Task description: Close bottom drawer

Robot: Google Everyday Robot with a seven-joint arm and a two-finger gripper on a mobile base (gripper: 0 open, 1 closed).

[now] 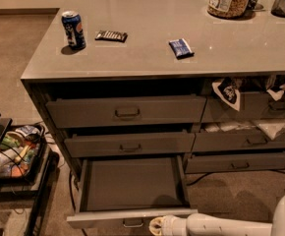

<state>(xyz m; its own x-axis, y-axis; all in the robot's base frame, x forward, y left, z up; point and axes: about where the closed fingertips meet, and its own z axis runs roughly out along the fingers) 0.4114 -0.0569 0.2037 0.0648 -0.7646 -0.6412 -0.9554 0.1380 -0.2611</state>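
Observation:
The bottom drawer [132, 183] of the left stack is pulled far out, with a bare dark inside. Its front panel [128, 217] and small metal pull [132, 223] sit at the lower edge of the camera view. My white arm [221, 225] reaches in from the lower right. My gripper [156, 226] is right in front of the drawer front, just right of the pull and close to or touching the panel.
Two more drawers [128, 112] above stand slightly ajar. The right stack [245, 141] has cloth and paper spilling out. On the counter are a blue can [73, 30], a dark bar [111, 35], a blue packet [181, 48] and a jar [229, 0]. A cart of items [12, 154] stands at the left.

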